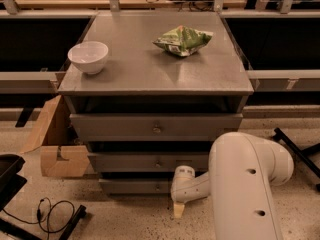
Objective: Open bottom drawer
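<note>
The grey cabinet (150, 79) has three drawer fronts. The bottom drawer (130, 186) is the slim, narrowest front just above the floor, with a small round knob (157, 187); it sits pushed in. My gripper (178, 210) hangs low over the floor, pointing down, just right of and below that knob and in front of the drawer's right end. It does not touch the knob. My white arm (245, 184) fills the lower right and hides the cabinet's lower right corner.
A white bowl (88, 56) and a green chip bag (183, 39) lie on the cabinet top. An open cardboard box (55, 149) stands left of the cabinet. A black cable (50, 211) and a black object (7, 176) lie on the floor at the left. A black leg (295, 149) is at the right.
</note>
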`<state>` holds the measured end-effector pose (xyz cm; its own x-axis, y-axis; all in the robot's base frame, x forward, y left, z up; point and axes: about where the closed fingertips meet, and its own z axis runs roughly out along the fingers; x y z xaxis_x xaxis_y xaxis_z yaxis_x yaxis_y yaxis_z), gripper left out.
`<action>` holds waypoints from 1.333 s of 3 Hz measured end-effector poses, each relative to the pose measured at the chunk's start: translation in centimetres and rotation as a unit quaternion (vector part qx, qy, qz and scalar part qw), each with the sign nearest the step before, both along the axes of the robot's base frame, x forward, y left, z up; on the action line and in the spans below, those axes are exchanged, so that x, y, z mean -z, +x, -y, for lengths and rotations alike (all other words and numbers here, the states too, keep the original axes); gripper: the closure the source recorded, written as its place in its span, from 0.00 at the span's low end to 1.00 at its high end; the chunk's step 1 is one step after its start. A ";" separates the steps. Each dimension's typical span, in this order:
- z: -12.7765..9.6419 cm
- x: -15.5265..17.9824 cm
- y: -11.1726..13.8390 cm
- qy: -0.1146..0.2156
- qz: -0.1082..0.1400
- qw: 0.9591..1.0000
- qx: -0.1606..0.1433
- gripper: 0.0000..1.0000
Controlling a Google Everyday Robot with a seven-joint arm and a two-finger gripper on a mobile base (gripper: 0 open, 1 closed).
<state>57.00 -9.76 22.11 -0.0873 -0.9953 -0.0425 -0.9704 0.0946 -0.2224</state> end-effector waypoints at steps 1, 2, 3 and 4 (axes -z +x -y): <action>0.2 1.0 1.4 -0.018 0.017 1.000 -0.002 0.00; 0.4 2.5 2.4 -0.027 0.018 0.999 0.003 0.00; 0.6 3.8 3.7 -0.032 0.014 0.999 0.009 0.00; 0.8 5.1 4.8 -0.028 -0.001 0.999 0.021 0.24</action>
<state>61.85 -10.55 17.05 -0.1286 -0.9916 0.0135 -0.9664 0.1222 -0.2259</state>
